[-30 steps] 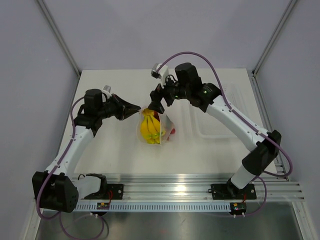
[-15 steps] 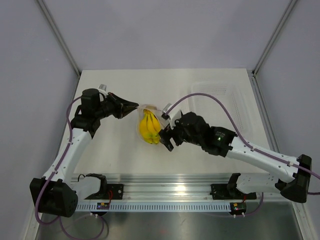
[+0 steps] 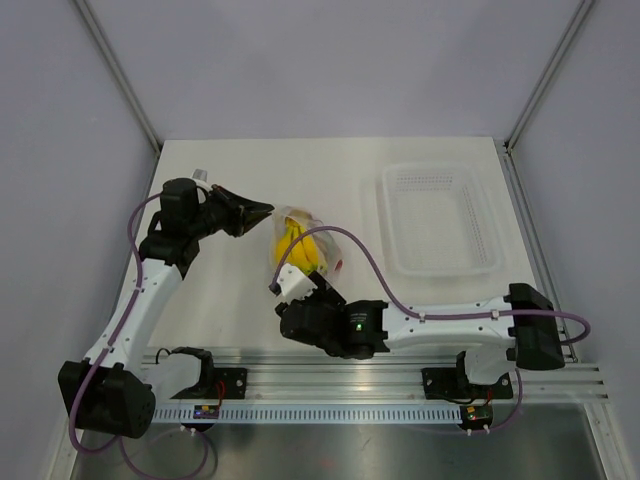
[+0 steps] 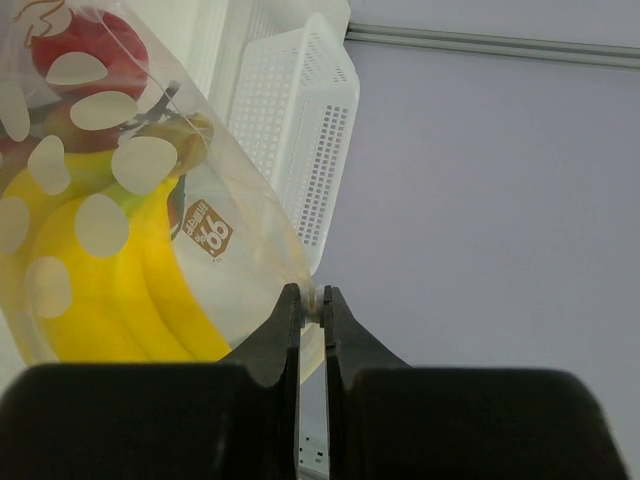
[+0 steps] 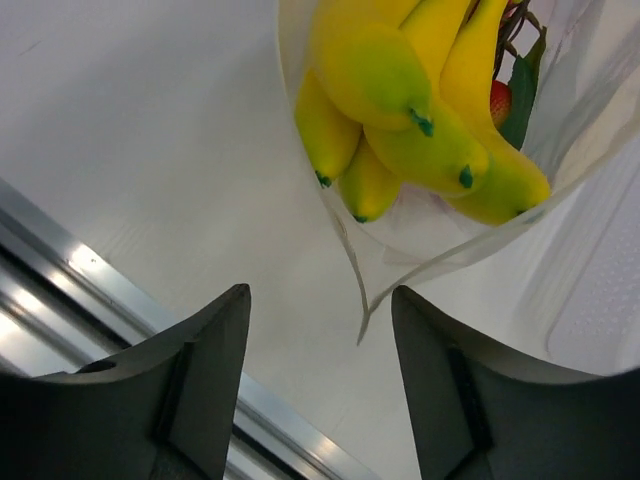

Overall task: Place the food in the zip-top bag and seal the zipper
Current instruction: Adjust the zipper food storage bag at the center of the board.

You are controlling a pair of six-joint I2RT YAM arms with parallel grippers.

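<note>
The zip-top bag (image 3: 300,248) hangs tilted over the table's middle, with the yellow bananas (image 5: 400,90) and red strawberries (image 4: 85,50) of the food inside it. My left gripper (image 4: 312,298) is shut on the bag's upper left edge and holds it up. My right gripper (image 5: 318,305) is open, low on the near side of the bag. The bag's lower corner, where the zipper (image 5: 345,250) rim ends, hangs between its fingers (image 5: 215,340) without touching either. The mouth of the bag gapes open.
A clear perforated tray (image 3: 438,218) stands at the back right. The right arm (image 3: 450,320) lies low across the table's front, just behind the aluminium rail (image 3: 380,375). Grey walls close in both sides.
The right arm swung from behind the bag, round its right side, down to its near side, and its jaws narrowed somewhat. The left gripper kept its pinch, barely moving.
</note>
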